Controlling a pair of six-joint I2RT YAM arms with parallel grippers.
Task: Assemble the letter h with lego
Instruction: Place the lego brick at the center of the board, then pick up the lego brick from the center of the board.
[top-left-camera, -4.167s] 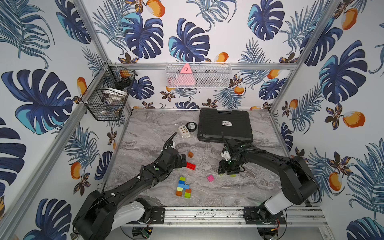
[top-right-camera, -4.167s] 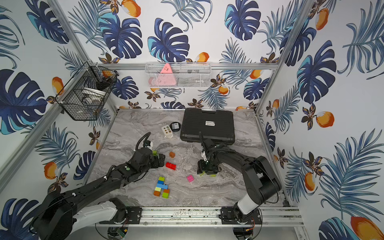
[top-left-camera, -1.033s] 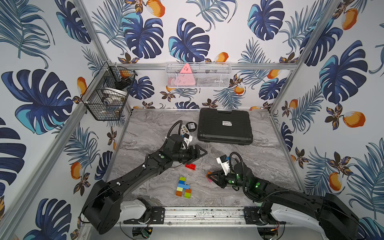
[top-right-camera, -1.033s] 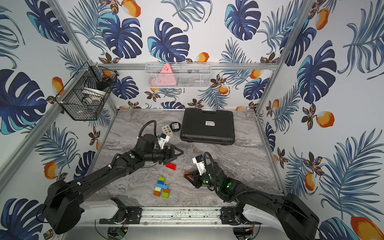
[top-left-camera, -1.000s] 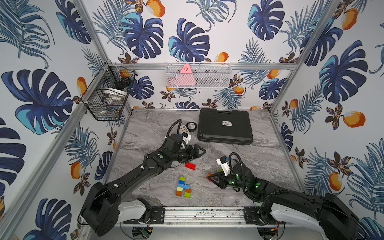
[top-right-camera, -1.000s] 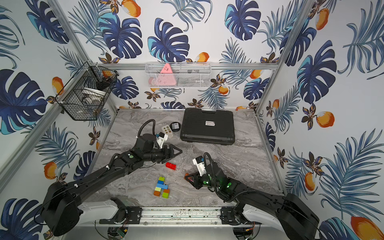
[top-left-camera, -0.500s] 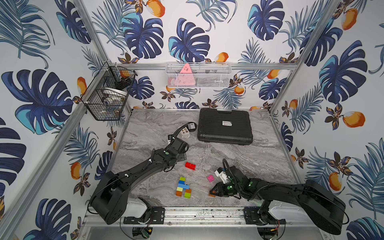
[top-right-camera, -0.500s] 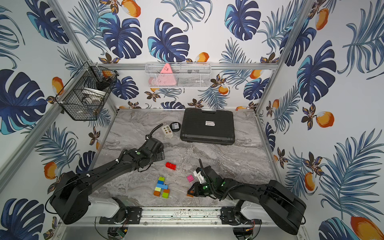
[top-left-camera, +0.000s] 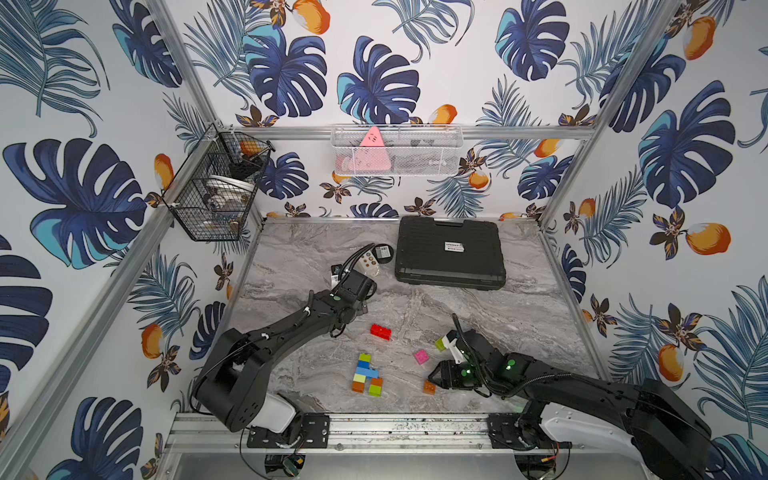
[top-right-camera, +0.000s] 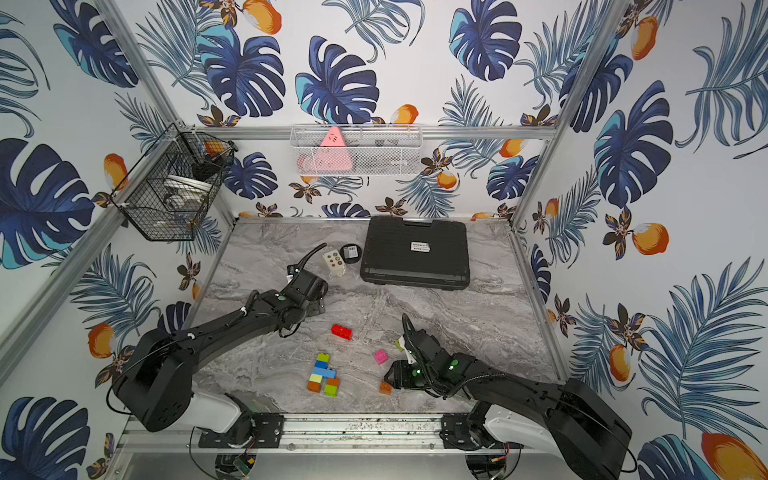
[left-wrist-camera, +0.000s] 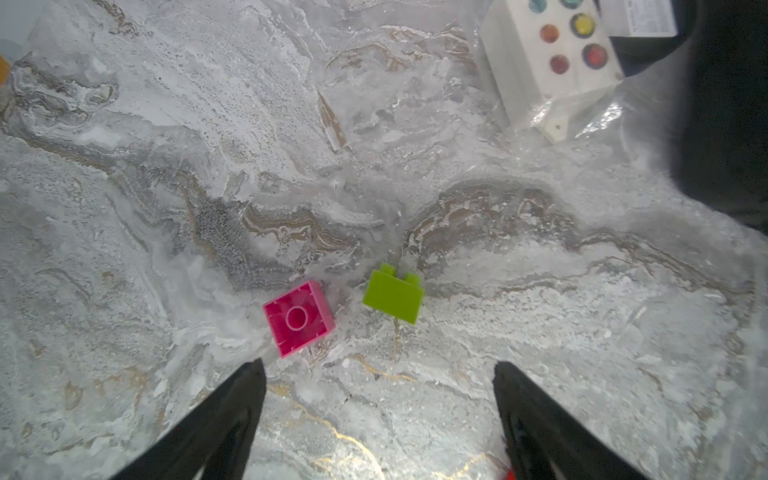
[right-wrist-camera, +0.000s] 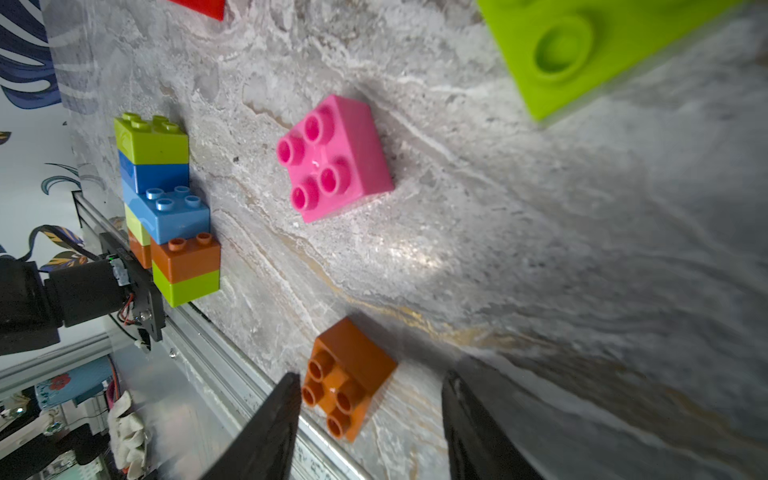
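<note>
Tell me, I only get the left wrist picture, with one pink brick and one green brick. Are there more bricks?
Observer: Yes. A joined cluster of green, blue and orange bricks lies near the front rail.
Operator: Is the other gripper holding one?
Observer: No. The right gripper is open, with a loose orange brick on the table at its fingertips.
Operator: Anything on the wall?
Observer: A pink triangle in a white mesh basket.
</note>
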